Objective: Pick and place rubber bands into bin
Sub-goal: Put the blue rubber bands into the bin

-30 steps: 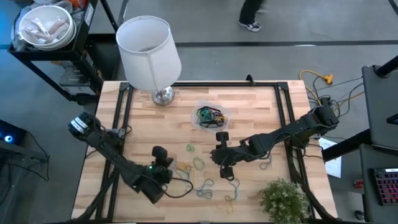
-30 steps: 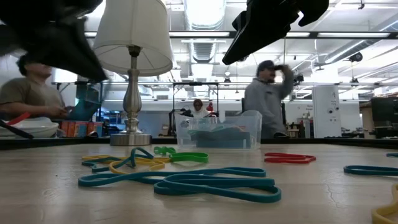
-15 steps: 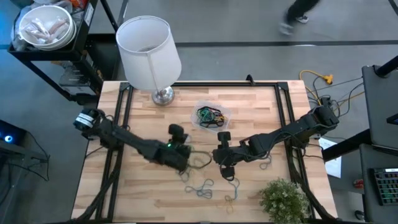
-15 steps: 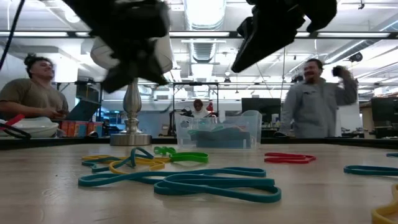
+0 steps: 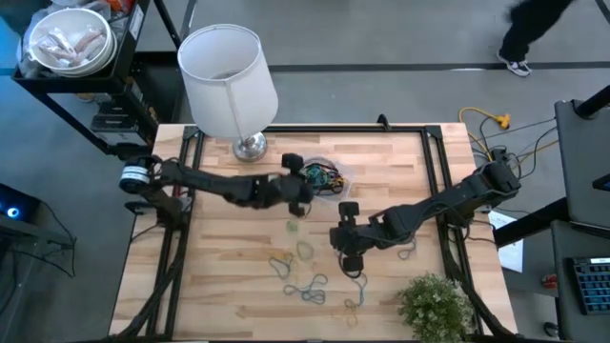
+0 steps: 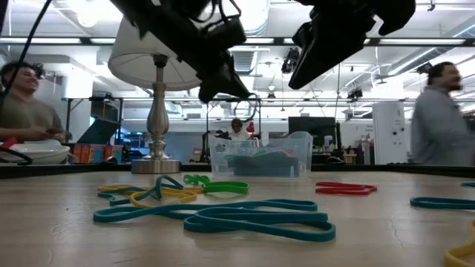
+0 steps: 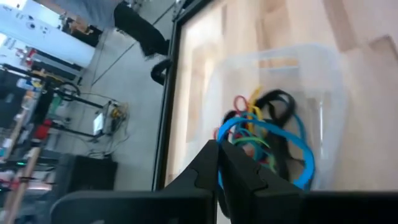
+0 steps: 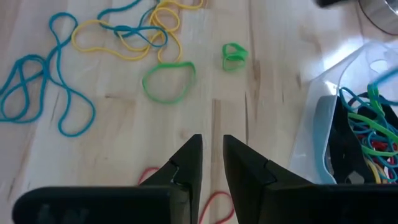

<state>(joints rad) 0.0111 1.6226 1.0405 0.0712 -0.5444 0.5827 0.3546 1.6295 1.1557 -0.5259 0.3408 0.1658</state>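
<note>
High view: clear bin [image 5: 324,178] mid-table, tangle of rubber bands [image 5: 322,175] inside; more loops loose on wood nearer plant [image 5: 434,303]. Left gripper [image 5: 303,195] at bin's edge, jaws together on blue band. Right gripper [image 5: 346,255] over planks, fingers slightly apart, empty. Butcher-block table [image 5: 400,162], lamp [image 5: 229,81] at far edge. Grey floor; person [image 6: 438,111] walking behind, another seated.

Grey floor [image 5: 381,95] is seen round a light wood table [image 5: 381,157] with a black frame. A white-shaded lamp [image 5: 227,71] on a chrome base is stood at the table's far edge; a small green plant [image 5: 434,303] is set at the near right corner. A white bowl [image 5: 67,40] is kept on a black rack at the far left. Ceiling strip lights [image 6: 245,15] are lit. People are seen beyond the table: one seated [image 6: 22,104], one standing [image 6: 441,119].
</note>
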